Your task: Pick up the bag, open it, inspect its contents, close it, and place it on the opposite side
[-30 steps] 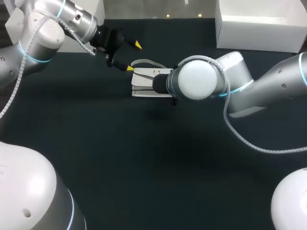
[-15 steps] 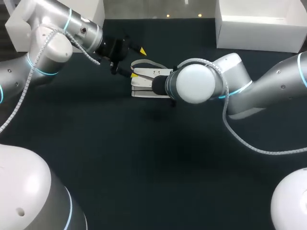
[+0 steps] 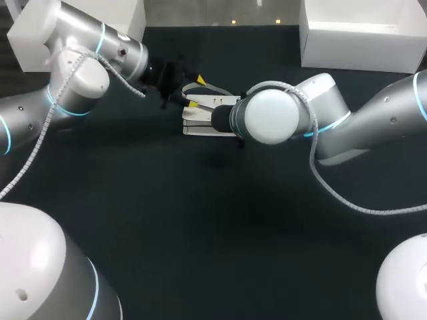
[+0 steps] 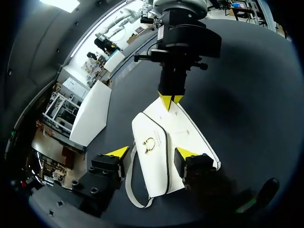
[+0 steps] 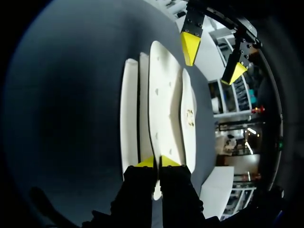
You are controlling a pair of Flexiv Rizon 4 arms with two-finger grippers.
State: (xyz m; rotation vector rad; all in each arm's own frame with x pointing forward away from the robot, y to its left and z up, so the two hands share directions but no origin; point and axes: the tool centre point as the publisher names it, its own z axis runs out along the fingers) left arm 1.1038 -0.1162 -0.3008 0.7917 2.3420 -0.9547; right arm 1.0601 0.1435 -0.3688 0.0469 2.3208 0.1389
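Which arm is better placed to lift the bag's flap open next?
Left, probably. The left gripper is open, with its fingers straddling the bag at the clasp end. The right gripper is shut on the opposite edge, so it serves better as the anchor.

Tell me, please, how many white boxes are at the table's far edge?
2: the left box at the far left corner, partly behind my left arm; the right box at the far right corner.

The flat white handbag [image 4: 154,166] looks smooth, perhaps faux leather, with a glossy gold metal clasp [image 4: 149,143], on a matt dark tabletop [image 3: 200,227].
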